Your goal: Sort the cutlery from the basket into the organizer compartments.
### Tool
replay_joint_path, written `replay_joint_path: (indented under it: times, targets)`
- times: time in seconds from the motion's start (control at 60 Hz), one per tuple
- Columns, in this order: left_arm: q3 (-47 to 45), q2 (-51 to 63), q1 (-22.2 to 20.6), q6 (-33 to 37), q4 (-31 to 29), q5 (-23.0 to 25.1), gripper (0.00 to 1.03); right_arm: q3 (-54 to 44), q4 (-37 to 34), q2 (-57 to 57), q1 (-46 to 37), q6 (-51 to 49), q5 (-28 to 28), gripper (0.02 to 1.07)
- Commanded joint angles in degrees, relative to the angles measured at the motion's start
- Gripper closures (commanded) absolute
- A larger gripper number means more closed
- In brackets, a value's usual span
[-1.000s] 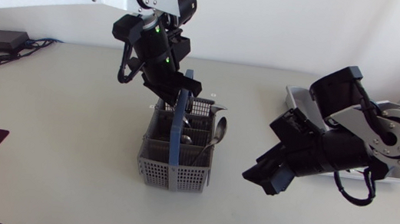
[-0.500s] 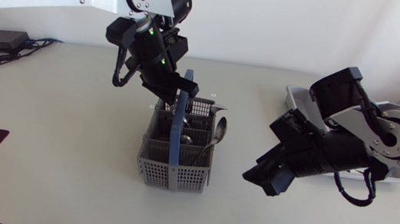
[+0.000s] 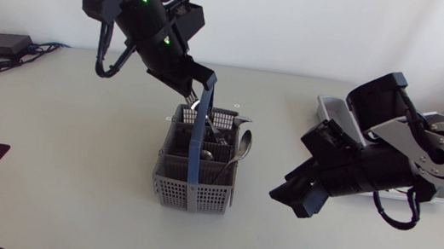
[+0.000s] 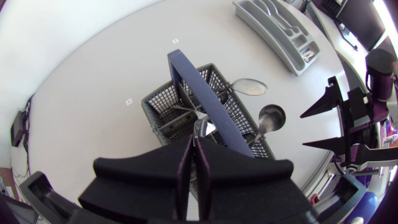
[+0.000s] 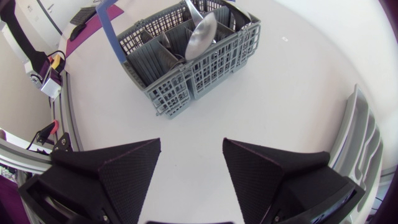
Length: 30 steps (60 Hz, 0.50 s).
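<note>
**Right gripper** (image 5: 189,163): the fingers are spread wide with nothing between them. It hangs over the bare table (image 3: 65,207), near the basket's right side and clear of it.

**Basket** (image 3: 195,195): grey mesh, standing upright on the table near the middle of the head view. A blue handle (image 3: 195,142) arches over it. Cutlery stands in the compartments. A spoon (image 4: 249,86) leans out over the rim on the side facing the right arm, with a second one just beside it.

**Left gripper** (image 4: 194,144): it sits above the basket, just beside the handle. The fingers are pressed together, with only a thin line between them. A fork shows directly ahead of the fingertips. It is pinched between them.

**Organizer** (image 4: 278,30): a grey tray at the far right of the table, well apart from the basket. In the head view the right arm covers most of it. The left wrist view shows long compartments with cutlery in them.
</note>
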Motion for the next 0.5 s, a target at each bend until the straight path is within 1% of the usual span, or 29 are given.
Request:
replay_joint_path:
  times: [0.0, 0.2, 0.317, 0.483]
  targets:
    - [-1.0, -2.3, 0.4, 1.2, -1.1, -0.1, 1.00, -1.5, -0.8, -1.0, 0.8, -0.5, 0.3, 0.34]
    - [-3.5, -5.5, 2.7, 3.6, -2.5, 0.7, 1.00, -1.6, -1.5, -2.0, 1.6, -0.1, 0.4, 0.34]
    - [-5.9, -8.1, 5.5, 5.4, -2.5, 3.5, 1.00, -1.6, -1.8, -2.3, 2.1, 0.1, 0.5, 0.34]
    - [-9.4, -12.1, 11.2, 8.8, -2.4, 8.9, 1.00, -1.6, -1.9, -2.8, 3.3, 0.4, 0.8, 0.34]
